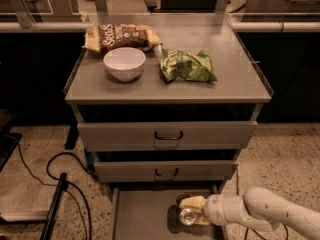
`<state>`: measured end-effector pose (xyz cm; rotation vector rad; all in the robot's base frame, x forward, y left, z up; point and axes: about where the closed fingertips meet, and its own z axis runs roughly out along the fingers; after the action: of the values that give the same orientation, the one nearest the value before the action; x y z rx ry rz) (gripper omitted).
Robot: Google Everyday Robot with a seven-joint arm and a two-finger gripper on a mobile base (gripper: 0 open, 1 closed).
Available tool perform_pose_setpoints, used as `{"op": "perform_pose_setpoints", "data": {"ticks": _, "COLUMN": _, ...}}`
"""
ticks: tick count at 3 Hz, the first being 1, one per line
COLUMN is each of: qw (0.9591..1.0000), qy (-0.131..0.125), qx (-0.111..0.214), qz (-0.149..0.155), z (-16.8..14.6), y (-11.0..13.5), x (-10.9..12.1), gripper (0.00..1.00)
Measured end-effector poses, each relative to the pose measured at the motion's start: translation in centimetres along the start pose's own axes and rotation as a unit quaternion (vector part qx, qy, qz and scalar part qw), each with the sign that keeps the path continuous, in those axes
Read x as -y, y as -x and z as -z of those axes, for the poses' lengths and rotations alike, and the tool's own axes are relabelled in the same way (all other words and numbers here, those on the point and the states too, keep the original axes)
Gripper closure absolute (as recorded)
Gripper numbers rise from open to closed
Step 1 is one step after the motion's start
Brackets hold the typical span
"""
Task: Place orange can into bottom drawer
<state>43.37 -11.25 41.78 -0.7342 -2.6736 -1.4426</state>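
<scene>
Two pale fingers (193, 202) of the gripper (190, 211) clamp the orange can (186, 216), which sits between them, low over the floor of the open bottom drawer (142, 214) beneath the gripper. Only the can's silver top shows clearly. Its body is mostly hidden, and the drawer's front is cut off.

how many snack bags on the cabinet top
2: a brown bag behind the white bowl, a green bag right of it. The gripper holds the orange can over the bottom drawer.
</scene>
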Motion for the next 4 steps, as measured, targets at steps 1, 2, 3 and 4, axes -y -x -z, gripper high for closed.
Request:
{"op": "perform_pose_setpoints", "data": {"ticks": 1, "qw": 0.9997, "qy": -0.001, "qx": 0.021, "qz": -0.014, "z": -1.0, "y": 1.2, "x": 1.5, "gripper": 1.00}}
{"op": "perform_pose_setpoints", "data": {"ticks": 2, "qw": 0.9997, "qy": -0.001, "qx": 0.021, "qz": -0.014, "z": -1.1, "y": 1.2, "x": 1.5, "gripper": 1.00}}
{"op": "perform_pose_setpoints", "data": {"ticks": 3, "qw": 0.9995, "qy": 0.001, "qx": 0.020, "qz": -0.024, "z": -3.2, "y": 0.8, "x": 2.5, "gripper": 1.00}}
{"op": "perform_pose_setpoints", "data": {"ticks": 4, "qw": 0.9985, "qy": -0.020, "qx": 0.032, "qz": -0.040, "z": -9.0, "y": 1.4, "x": 5.4, "gripper": 1.00}}
